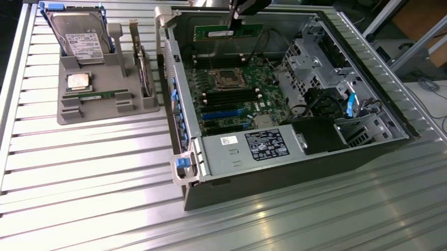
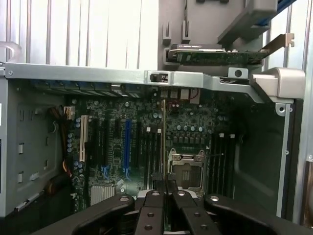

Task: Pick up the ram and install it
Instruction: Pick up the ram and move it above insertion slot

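Gripper (image 1: 235, 23) was clamped on the ram (image 1: 227, 32), holding it on edge directly beneath itself, above the motherboard (image 1: 231, 91), seemingly to line it up with a slot.

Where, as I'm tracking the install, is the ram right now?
The ram is clamped in the jaws of the gripper above the open computer case, at the exterior view's top, over the motherboard.

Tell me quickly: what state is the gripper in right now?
Gripper: closed, holding the ram over the open computer case.
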`<state>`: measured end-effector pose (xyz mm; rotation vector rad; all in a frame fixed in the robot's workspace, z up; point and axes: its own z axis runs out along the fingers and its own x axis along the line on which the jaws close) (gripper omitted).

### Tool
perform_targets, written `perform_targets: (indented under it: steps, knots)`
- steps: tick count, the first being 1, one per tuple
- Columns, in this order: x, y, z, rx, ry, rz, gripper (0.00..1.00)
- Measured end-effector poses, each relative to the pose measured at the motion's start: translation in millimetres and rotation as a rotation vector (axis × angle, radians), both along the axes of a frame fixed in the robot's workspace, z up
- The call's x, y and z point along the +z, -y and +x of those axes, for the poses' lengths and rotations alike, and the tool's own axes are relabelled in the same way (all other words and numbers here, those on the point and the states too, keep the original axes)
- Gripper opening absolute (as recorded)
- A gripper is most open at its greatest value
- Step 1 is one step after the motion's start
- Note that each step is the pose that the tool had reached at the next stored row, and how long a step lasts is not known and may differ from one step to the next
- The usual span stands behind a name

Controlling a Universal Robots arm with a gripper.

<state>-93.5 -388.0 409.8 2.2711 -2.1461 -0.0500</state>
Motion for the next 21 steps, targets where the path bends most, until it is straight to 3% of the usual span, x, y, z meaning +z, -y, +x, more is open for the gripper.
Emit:
perform_targets:
  steps: [21]
  knots:
    - [0.0,0.0,42.6,0.000,0.0000,0.0000,0.12]
